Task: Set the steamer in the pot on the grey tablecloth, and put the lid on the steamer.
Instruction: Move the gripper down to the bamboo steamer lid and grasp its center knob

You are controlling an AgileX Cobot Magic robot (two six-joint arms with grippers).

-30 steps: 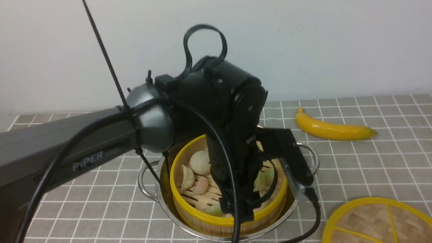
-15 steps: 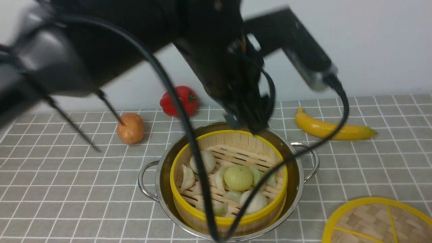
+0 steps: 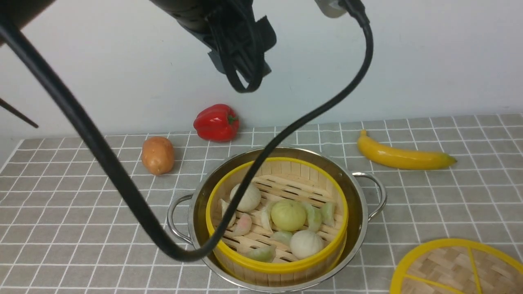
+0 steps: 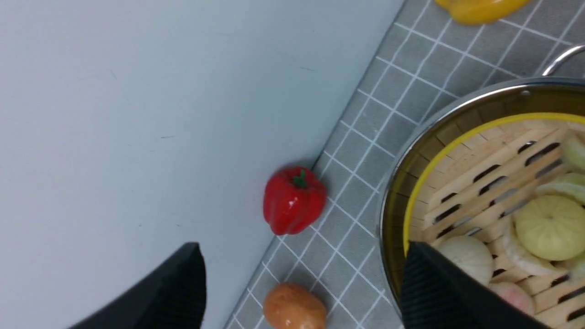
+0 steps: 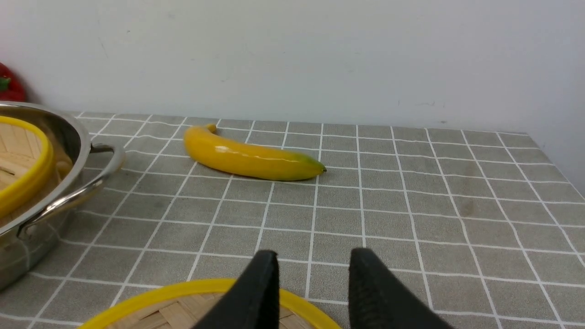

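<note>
The steamer (image 3: 286, 168), a bamboo basket with a yellow rim, sits inside the steel pot (image 3: 358, 195) on the grey tablecloth (image 3: 449, 196). Buns and dumplings (image 3: 288, 214) lie on its slatted floor. Flat on the cloth at the front right lies the lid (image 3: 445, 269), partly cut off by the frame. My left gripper (image 4: 302, 246) hangs high above the pot's far-left side, open and empty. My right gripper (image 5: 314, 256) is open just over the lid's (image 5: 183, 289) far rim, with part of the lid and cloth showing between its fingers.
A red pepper (image 3: 216, 121) and a potato (image 3: 157, 155) lie behind the pot on the left, by the wall. A banana (image 3: 402, 157) lies back right. The left arm's black cable (image 3: 122, 179) loops down in front of the pot.
The left arm has risen out of the steamer and swung up towards the top of the front view. The steamer stays in the pot, and the pepper and potato are now uncovered.
</note>
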